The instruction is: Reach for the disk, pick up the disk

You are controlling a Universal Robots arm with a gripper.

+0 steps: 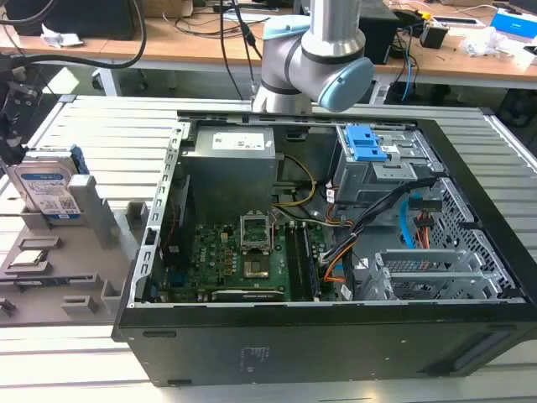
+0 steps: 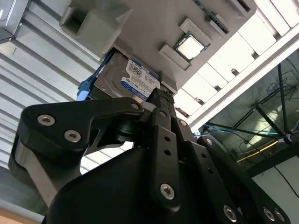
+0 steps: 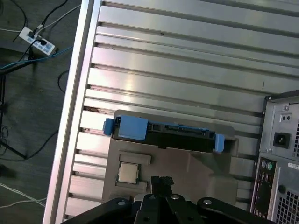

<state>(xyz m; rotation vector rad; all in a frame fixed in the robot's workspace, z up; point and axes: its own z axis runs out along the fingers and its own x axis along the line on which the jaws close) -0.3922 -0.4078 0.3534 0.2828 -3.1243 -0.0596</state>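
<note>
One disk (image 1: 49,190), a labelled hard drive edged in blue, stands on edge in a grey moulded holder (image 1: 105,227) on the slatted metal counter (image 1: 109,126). It is at the exterior view's left, just beside the open computer case (image 1: 336,344). In the first wrist view the gripper (image 3: 161,180) hovers above the holder, near a square processor chip (image 3: 128,172), apart from the disk and not touching it. Its jaws are clenched tip to tip on nothing.
</note>
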